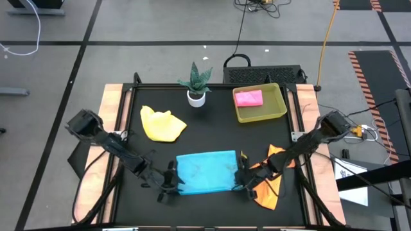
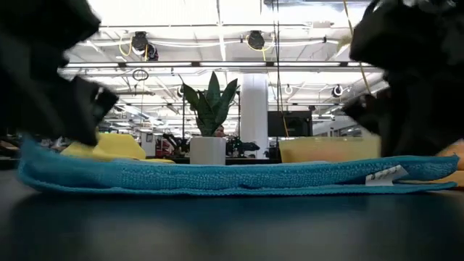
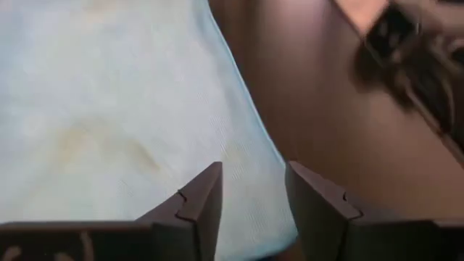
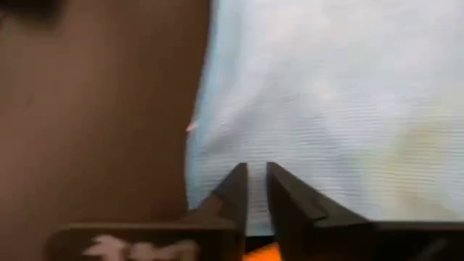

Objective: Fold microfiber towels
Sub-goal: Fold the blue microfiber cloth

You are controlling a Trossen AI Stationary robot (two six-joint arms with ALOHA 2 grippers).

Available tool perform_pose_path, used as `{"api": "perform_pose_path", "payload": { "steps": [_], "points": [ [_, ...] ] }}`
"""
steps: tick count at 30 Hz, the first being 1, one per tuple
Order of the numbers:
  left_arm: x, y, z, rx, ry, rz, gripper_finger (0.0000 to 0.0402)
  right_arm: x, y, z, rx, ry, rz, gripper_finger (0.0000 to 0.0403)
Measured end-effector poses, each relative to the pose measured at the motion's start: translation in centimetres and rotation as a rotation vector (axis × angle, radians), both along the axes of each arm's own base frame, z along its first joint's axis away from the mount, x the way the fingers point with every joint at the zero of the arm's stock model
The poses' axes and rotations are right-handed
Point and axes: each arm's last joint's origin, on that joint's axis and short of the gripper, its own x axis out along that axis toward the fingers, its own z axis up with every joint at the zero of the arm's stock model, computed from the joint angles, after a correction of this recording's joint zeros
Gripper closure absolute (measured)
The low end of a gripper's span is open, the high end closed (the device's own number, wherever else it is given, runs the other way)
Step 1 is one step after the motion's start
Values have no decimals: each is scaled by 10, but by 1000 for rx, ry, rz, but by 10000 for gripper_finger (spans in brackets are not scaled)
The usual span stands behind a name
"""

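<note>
I had the light blue microfiber towel [image 1: 205,171] lying flat on the black desk [image 1: 212,128], stretched between my two sets of fingers, and it looked folded once at most, so this one was only partly done. My left fingers [image 3: 252,190] sat at its edge on my left side, parted by a narrow gap with the blue cloth showing beneath and between them, though I could not tell that they had bitten into it. My right fingers [image 4: 257,181] stood at the opposite edge, drawn almost together, a thin slit between them right over the hem; whether they pinched fabric I could not say. Under and just beside my right fingers lay the orange microfiber towel [image 1: 273,186], rumpled and unfolded. Well beyond my left fingers, toward the far side of the desk, the yellow microfiber towel [image 1: 162,124] lay in a loose heap, also unfolded. Far beyond my right fingers, the pink microfiber towel [image 1: 248,98] rested as a neat small rectangle inside the yellow-green rectangular plastic tray [image 1: 277,110], which I judged finished. So I reckoned one was done, one was in hand, and two were left.
</note>
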Motion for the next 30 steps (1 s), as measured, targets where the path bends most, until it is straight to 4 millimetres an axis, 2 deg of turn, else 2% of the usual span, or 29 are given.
{"api": "perform_pose_path", "payload": {
  "steps": [3,7,12,15,19,22,26,30],
  "points": [
    [-1,-1,-14,-15,93,-36,274,4,2,-13,51,13,56,395],
    [-8,0,-19,-12,189,-29,294,11,8,-19,142,-2,107,387],
    [-17,11,-7,108,208,16,312,17,16,-11,258,-94,208,397],
    [-21,17,9,184,137,66,318,22,15,2,229,-226,243,402],
    [-23,20,20,190,89,89,329,34,-4,5,62,-337,17,402],
    [-22,18,20,146,102,46,339,42,-26,-5,8,-281,-105,402],
    [-22,15,2,124,207,25,357,40,-48,-24,-74,-145,-242,403],
    [-21,15,-12,193,260,49,374,32,-51,-27,-119,-80,-391,403]
  ]
}}
